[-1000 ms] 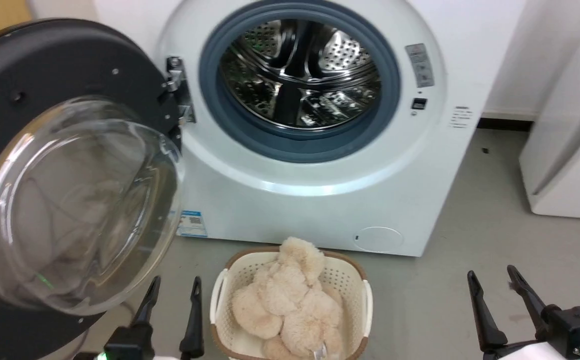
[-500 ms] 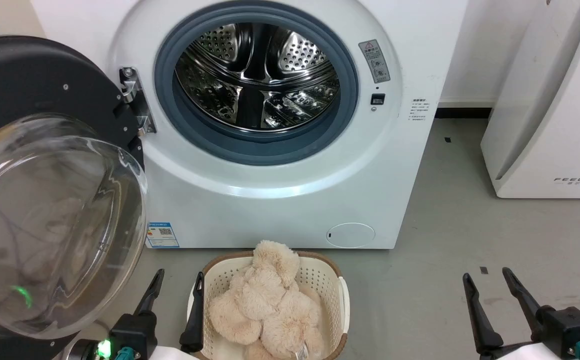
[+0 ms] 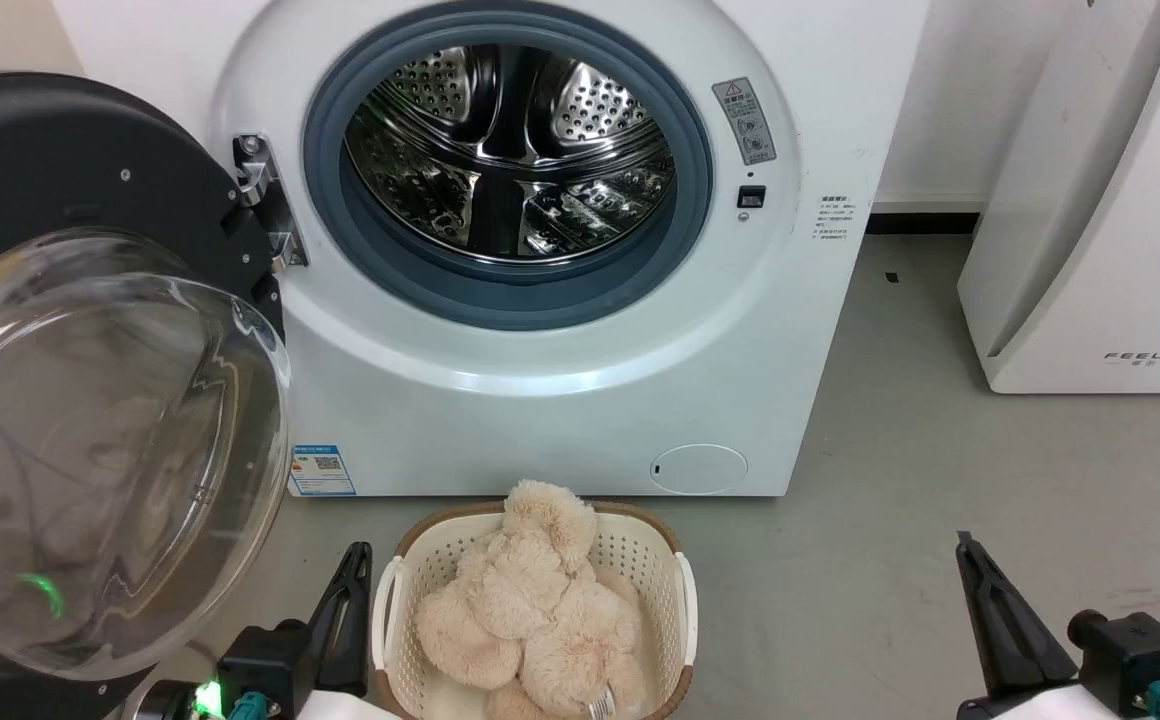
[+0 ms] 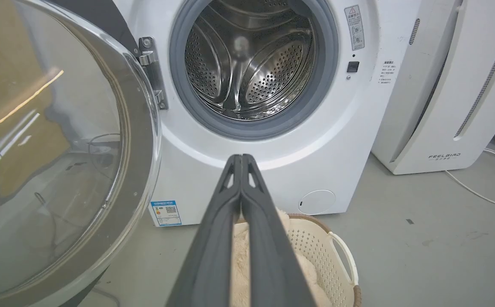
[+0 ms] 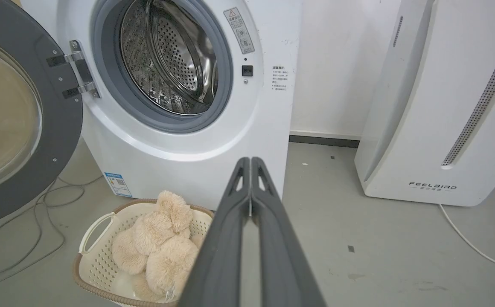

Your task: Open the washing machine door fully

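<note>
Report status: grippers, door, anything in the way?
Left gripper shut, empty; right gripper shut, empty. Washing machine door swung wide left, drum exposed. Laundry basket with plush toy on floor before washing machine, apart from door.

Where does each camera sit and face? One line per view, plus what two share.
Head view: on the head, facing forward and down at the washing machine, open washing machine door and laundry basket; left tool and right tool at bottom.
Left wrist view: left wrist, along the shut left tool toward the steel drum.
Right wrist view: right wrist, along the shut right tool toward the machine's front.
Both wrist views share the FEELBIRD appliance.
</note>
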Controlling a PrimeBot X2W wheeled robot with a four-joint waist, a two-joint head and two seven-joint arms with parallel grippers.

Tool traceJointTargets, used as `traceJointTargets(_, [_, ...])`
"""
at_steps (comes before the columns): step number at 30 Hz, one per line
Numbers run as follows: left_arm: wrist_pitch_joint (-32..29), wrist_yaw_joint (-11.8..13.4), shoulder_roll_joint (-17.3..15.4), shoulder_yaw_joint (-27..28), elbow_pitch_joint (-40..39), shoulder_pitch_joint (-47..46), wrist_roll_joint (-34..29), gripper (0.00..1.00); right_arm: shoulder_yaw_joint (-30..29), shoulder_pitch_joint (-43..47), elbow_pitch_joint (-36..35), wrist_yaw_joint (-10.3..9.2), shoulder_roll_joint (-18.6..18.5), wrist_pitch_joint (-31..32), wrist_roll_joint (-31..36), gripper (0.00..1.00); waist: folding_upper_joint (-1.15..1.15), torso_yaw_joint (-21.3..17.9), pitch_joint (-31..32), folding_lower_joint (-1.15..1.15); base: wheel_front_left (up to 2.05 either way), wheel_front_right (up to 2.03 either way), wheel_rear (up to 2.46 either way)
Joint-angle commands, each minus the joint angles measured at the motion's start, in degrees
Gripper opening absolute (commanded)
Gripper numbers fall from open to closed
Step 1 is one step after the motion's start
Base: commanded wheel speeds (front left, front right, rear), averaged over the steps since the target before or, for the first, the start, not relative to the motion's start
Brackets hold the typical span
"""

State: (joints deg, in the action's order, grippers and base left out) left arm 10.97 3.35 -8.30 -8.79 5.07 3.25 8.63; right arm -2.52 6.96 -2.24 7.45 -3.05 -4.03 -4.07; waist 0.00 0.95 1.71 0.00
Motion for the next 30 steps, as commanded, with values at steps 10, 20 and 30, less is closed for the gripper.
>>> traceJointTargets(10, [-1.1, -0.5, 0.5, 0.9, -0.7, -0.5, -1.2, 0.00, 0.3, -1.0, 0.3, 0.01, 0.0, 0.6, 0.6, 0.00, 0.00, -0.1, -0.2, 0.00, 0.00, 0.00, 0.00])
traceJointTargets(20, [-2.0, -0.7, 0.9, 1.6, -1.1, -0.7, -1.9, 0.00, 0.5, -1.5, 0.5, 0.01, 0.0, 0.8, 0.9, 0.00, 0.00, -0.2, -0.3, 0.00, 0.00, 0.00, 0.00])
traceJointTargets(30, [-2.9, -1.0, 1.4, 2.3, -1.5, -1.0, -2.5, 0.00, 0.7, -2.1, 0.7, 0.01, 0.1, 1.2, 1.2, 0.00, 0.00, -0.2, -0.4, 0.00, 0.00, 0.00, 0.00])
